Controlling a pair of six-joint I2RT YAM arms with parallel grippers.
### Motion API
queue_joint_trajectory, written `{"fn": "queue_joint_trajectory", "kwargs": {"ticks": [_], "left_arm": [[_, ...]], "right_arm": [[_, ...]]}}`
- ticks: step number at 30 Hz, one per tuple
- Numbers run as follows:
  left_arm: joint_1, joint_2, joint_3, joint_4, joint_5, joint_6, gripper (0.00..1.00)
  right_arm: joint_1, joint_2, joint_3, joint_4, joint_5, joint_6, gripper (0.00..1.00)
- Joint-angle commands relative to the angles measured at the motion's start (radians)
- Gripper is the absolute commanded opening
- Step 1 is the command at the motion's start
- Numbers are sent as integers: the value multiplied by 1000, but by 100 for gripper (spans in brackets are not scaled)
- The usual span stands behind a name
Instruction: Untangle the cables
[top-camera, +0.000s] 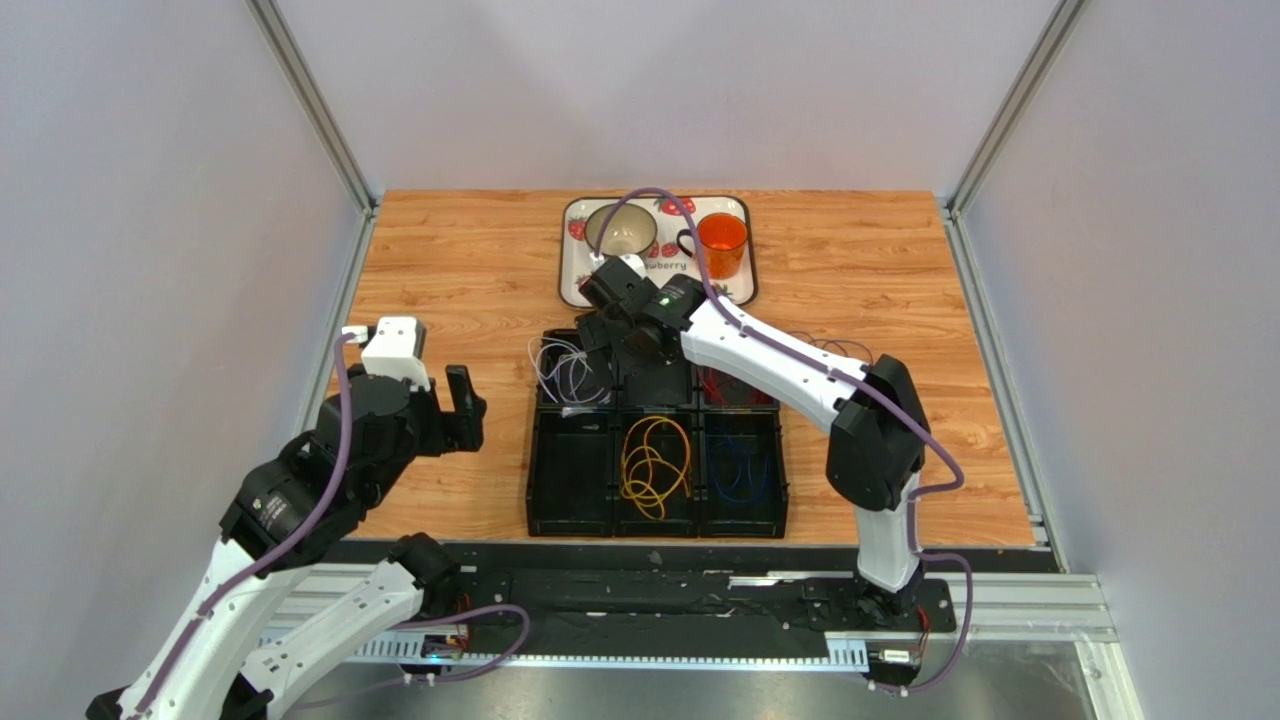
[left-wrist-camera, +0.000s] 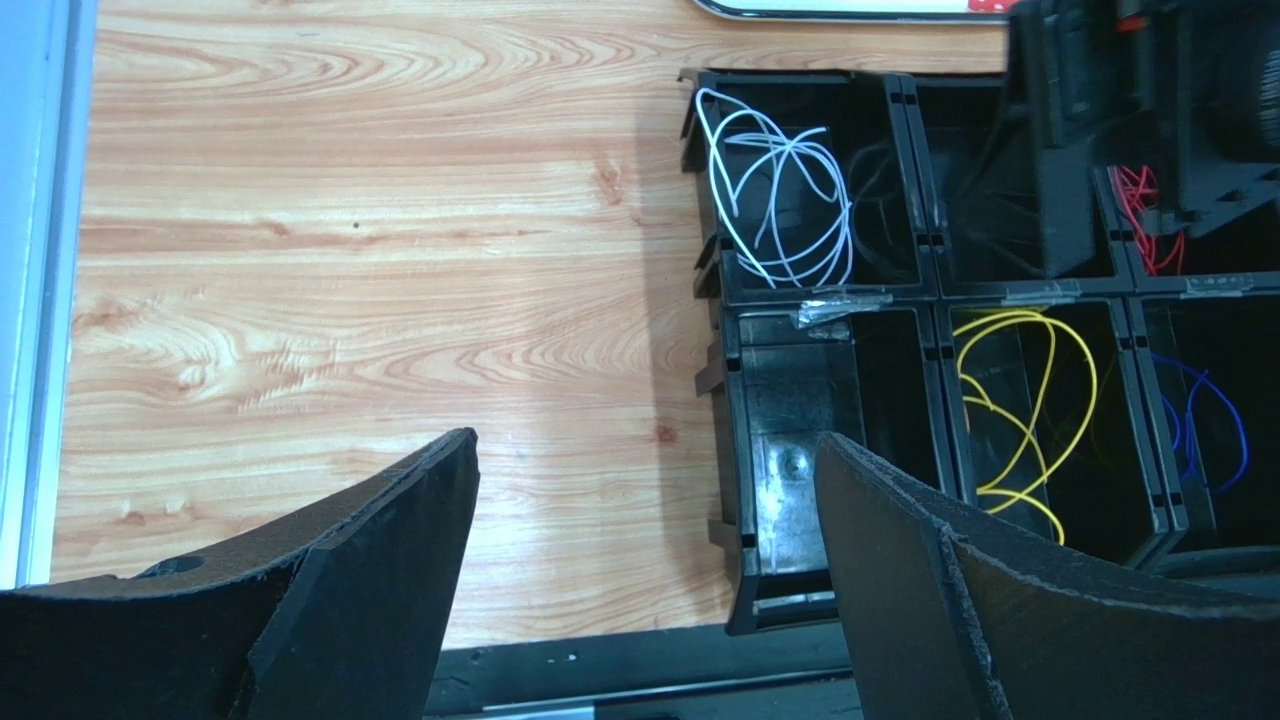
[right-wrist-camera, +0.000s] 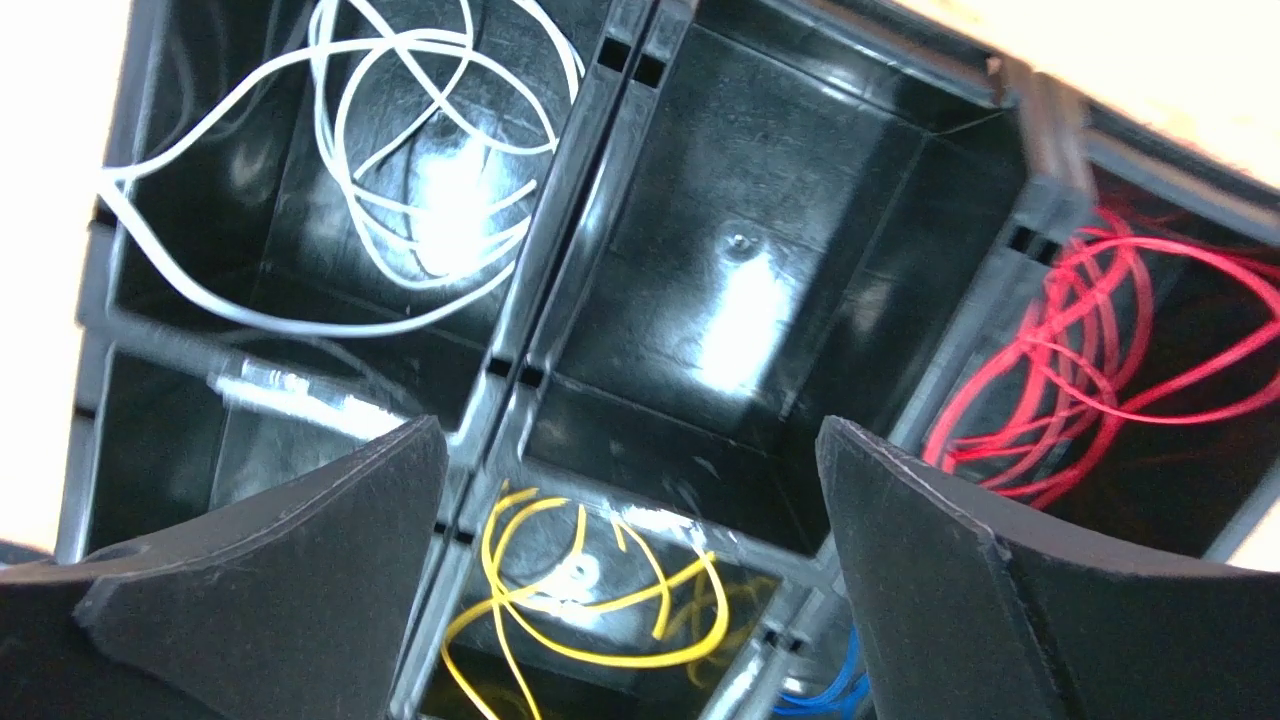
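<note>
Cables (top-camera: 655, 462) lie apart, one colour to a compartment of the black six-part bin (top-camera: 573, 480) on the counter (top-camera: 451, 270): white cable (right-wrist-camera: 394, 120) far left, red cable (right-wrist-camera: 1074, 368) far right, yellow cable (left-wrist-camera: 1029, 405) near middle, blue cable (left-wrist-camera: 1214, 420) near right. Right fingers (right-wrist-camera: 962, 585) stand wide apart, gripping nothing, over the far-middle compartment. Left fingers (left-wrist-camera: 383, 578) are likewise spread and empty, above the counter left of the bin.
</note>
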Motion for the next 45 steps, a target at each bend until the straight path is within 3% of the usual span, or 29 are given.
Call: {"fn": "queue_joint_trajectory", "kwargs": {"ticks": [1,8,11,13,15,21,30,45], "left_arm": [[6,1,3,4,-13,-2,90],[6,-62,-6,-11,-72,-36,91],[4,-65,-9,-2,-55,-23,91],[6,-62,-9,2,-43,-14,90],[6,-62,-9,6,-32,-13,90],[4,-89,-14,16,-15,-3,89],[6,-120,-17,19,-24,-5,89],[9,-79,-14,13,-29,-6,87]], "right_arm": [[3,-129,1,59,-6,-96,100],[2,-302,-28,52,-9,-84,100],[-23,-394,-88,32,147,-64,100],[-93,-452,-125,25,195,-43,100],[-198,-468,-168,36,149,-8,100],[-426,-352,-153,15,111,60,99],[-628,-198,-197,-8,68,134,99],[-717,-76,-340,139,-3,92,92]]}}
